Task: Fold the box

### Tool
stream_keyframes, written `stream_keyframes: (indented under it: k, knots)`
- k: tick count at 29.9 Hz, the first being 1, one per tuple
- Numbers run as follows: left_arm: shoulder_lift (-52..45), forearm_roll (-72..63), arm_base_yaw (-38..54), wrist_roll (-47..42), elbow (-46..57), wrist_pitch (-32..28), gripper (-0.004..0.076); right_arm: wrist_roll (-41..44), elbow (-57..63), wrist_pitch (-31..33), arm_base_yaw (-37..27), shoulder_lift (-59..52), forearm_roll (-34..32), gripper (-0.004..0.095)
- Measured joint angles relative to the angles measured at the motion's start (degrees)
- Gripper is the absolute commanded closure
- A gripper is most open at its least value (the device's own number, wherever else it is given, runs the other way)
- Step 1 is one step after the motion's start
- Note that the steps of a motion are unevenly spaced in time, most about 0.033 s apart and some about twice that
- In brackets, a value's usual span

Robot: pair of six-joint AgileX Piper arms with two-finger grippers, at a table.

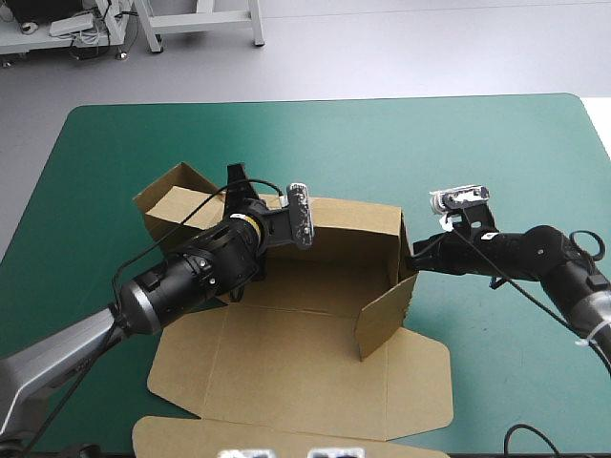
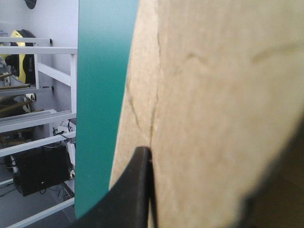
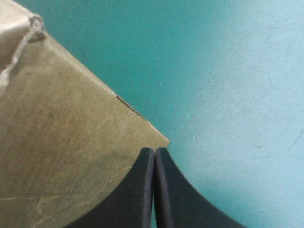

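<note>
Box [image 1: 315,372], partly raised at the middle of the teal-green surface [image 1: 458,143]: the left gripper [image 1: 237,186] is clamped on its far-left wall [image 1: 177,205], apparently to hold it upright, while the right gripper [image 3: 154,156], fingers pressed together, touches the right wall [image 1: 387,315] at its outer corner, seemingly bracing it.
</note>
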Motion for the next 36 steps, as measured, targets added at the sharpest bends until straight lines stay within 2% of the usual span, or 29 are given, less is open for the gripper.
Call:
stream_keyframes:
  k: [11,17,21,25,29,31,33,36]
  knots:
    - [0.22,-0.48,0.06,4.04,0.30,-0.47,0.0733,-3.76,1.14,0.15,0.00,-8.35,-2.68,0.0926]
    - [1.41,0.07,0.12,4.65,0.24,-1.19,0.0733,-3.83,1.22,5.81,0.00,-10.61,-5.39,0.0926]
    - [2.43,1.17,0.12,4.67,-0.06,-1.68,0.0732,-4.28,2.02,6.17,0.00,-10.61,-5.60,0.0926]
    - [3.15,2.02,0.17,5.31,-0.26,-2.17,0.0732,-8.35,4.48,5.32,0.00,-10.61,-4.24,0.0926]
    - [3.62,2.62,0.24,5.54,-0.37,-2.67,0.0732,-13.75,7.41,2.34,0.00,-10.61,0.50,0.0910]
    - [3.74,2.67,0.23,5.80,-0.37,-2.86,0.0732,-15.20,7.74,1.51,0.00,-10.61,1.76,0.0861]
    - [3.80,2.73,0.29,6.46,-0.37,-3.23,0.0732,-16.65,7.80,2.13,0.00,-10.61,2.47,0.0753]
    - [3.84,2.84,0.29,7.05,-0.37,-3.54,0.0732,-18.13,7.80,5.87,0.00,-10.93,2.42,0.0486]
